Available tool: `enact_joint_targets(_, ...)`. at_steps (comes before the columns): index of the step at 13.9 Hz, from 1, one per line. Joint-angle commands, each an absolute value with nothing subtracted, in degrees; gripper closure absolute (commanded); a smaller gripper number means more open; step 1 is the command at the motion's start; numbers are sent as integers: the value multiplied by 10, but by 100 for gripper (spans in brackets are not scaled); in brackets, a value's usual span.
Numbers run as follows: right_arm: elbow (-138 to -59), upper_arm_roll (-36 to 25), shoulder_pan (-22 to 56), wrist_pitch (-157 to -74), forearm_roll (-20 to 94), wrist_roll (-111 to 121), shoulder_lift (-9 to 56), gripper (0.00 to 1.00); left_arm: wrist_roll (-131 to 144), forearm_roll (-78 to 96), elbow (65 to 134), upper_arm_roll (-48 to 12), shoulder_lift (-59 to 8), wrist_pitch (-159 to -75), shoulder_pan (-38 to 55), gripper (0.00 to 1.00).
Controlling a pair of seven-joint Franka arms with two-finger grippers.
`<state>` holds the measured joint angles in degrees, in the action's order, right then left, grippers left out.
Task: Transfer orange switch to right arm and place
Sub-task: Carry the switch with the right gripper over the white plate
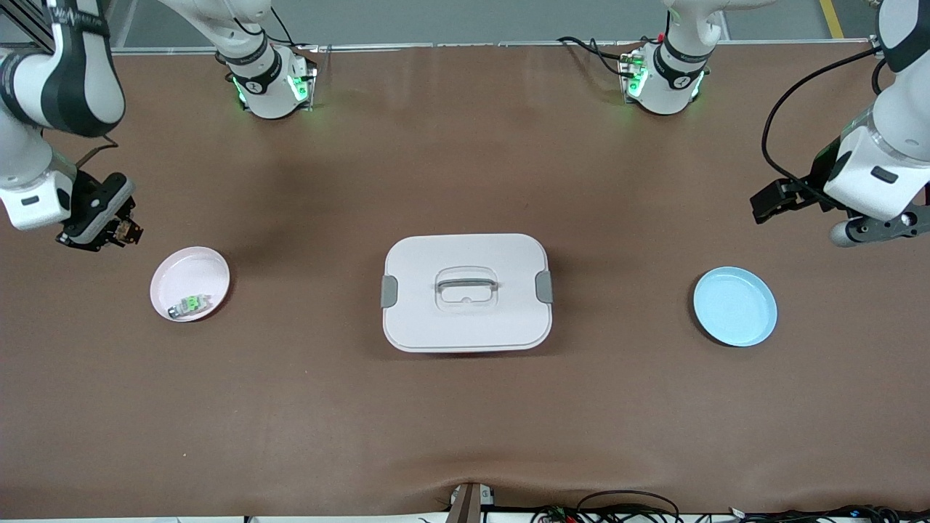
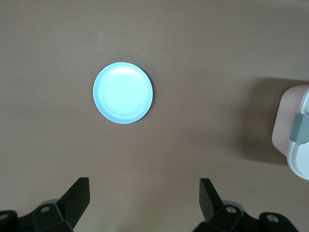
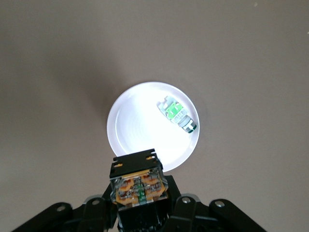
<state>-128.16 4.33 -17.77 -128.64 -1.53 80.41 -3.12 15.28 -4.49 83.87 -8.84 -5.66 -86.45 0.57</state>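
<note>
The right gripper (image 3: 140,200) is clamped on the orange switch (image 3: 138,186), above the table beside the pink plate (image 1: 182,270). Released there, the switch could miss the plate or hit the green switch (image 3: 176,113). The left gripper (image 2: 145,198) waits, fingers apart, near the blue plate (image 2: 123,93).

At the left edge of the frame we see the right gripper (image 1: 125,231) up over bare table just above the pink plate (image 1: 182,272), clamped on the orange switch (image 1: 131,232). A green-centred switch (image 1: 190,304) lies in that plate. A white lidded box (image 1: 466,292) sits mid-frame. Lower right lies the blue plate (image 1: 734,306); the left gripper (image 1: 774,200) hangs above it at the right edge.
</note>
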Motion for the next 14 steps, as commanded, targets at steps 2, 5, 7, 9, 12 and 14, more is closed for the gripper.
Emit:
enact_joint_targets(2,-1275,54,-197,-1334,-21,837,24,100,122,-27,891,-70,-4,-871,18,0)
enact_joint_targets(5,-1278,54,-200,-1360,-24,838,68,100,96,-23,901,-64,6,-873,18,0)
enact_joint_targets(7,-1277,54,-200,-1393,-25,855,99,100,71,-23,909,-60,14,-874,18,0)
enact_joint_targets(9,-1277,54,-200,-1408,-25,888,119,100,52,-22,911,-59,18,-875,17,0)
enact_joint_targets(12,-1280,54,-200,-1419,-26,923,136,100,49,-21,917,-59,27,-875,11,0)
enact_joint_targets(14,-1290,54,-200,-1433,-26,950,142,99,49,-21,917,-59,27,-875,11,0)
